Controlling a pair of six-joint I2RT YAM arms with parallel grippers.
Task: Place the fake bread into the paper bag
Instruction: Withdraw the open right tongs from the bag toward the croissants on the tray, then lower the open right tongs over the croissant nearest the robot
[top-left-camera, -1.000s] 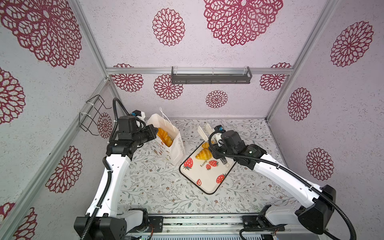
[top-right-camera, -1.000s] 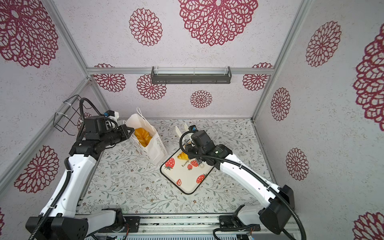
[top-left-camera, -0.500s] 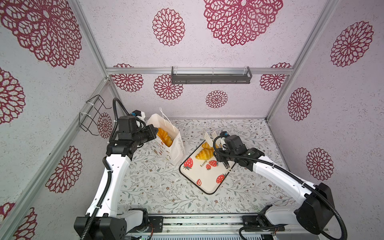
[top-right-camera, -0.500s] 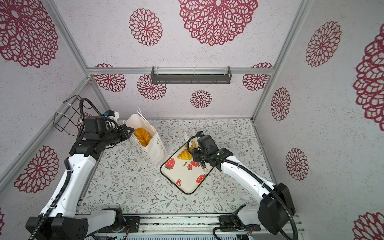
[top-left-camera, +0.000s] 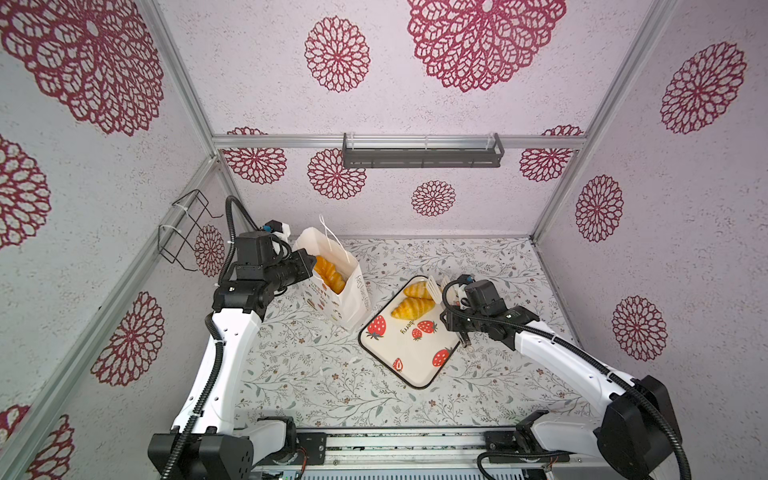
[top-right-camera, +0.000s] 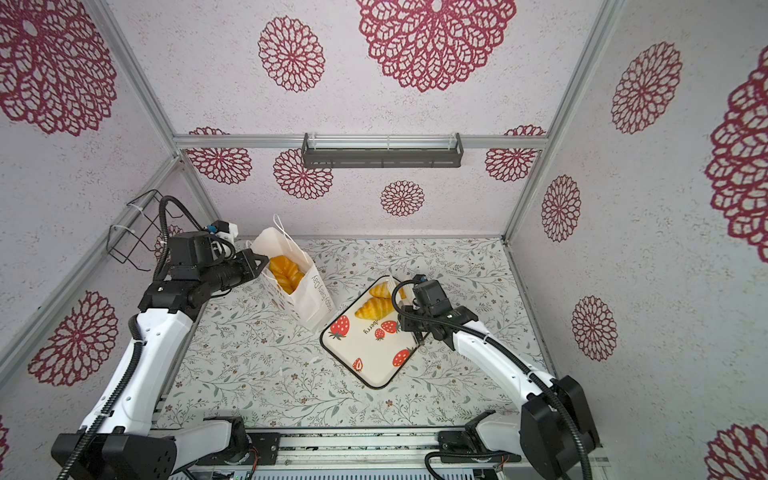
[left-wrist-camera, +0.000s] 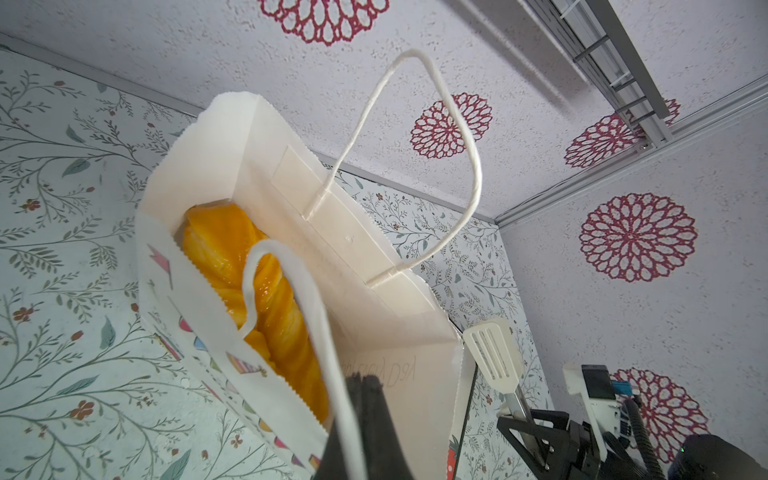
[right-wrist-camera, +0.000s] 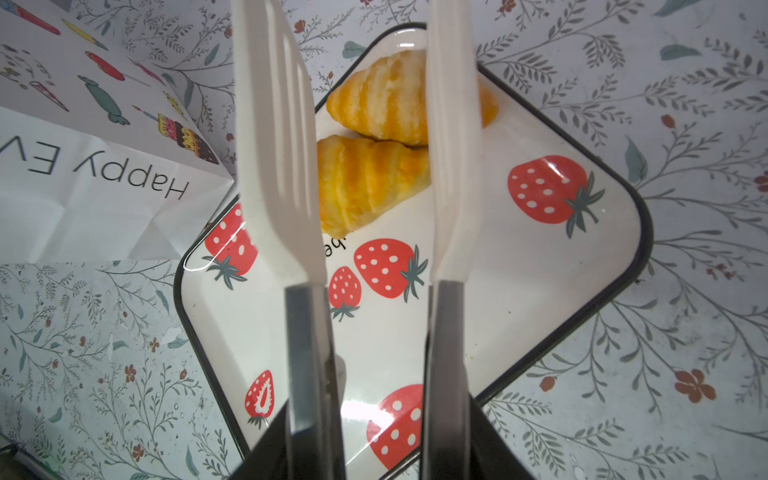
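Note:
The paper bag (top-left-camera: 353, 303) (top-right-camera: 316, 299) stands open at the back left, leaning, with a long plaited loaf of fake bread (top-left-camera: 330, 274) (left-wrist-camera: 266, 299) inside. My left gripper (top-left-camera: 309, 262) (left-wrist-camera: 365, 380) is shut at the bag's near rim, where its cord handle runs. Two croissants (top-left-camera: 415, 307) (right-wrist-camera: 365, 183) lie at the far end of the strawberry tray (top-left-camera: 407, 353) (right-wrist-camera: 519, 257). My right gripper (top-left-camera: 451, 293) (right-wrist-camera: 380, 449), part open, holds the grey handles of white tongs (right-wrist-camera: 278, 145). The blades stand apart above the croissants with nothing between them.
The tray's corner touches the bag's base (right-wrist-camera: 83, 187). A grey shelf (top-left-camera: 422, 153) hangs on the back wall and a wire basket (top-left-camera: 185, 230) on the left wall. The floral table (top-left-camera: 316, 374) ends at a metal rail (top-left-camera: 395, 444) in front.
My right arm has drawn the tongs back from beside the bag, to the right and nearer the front, over the tray. The left arm and the bag have not moved.

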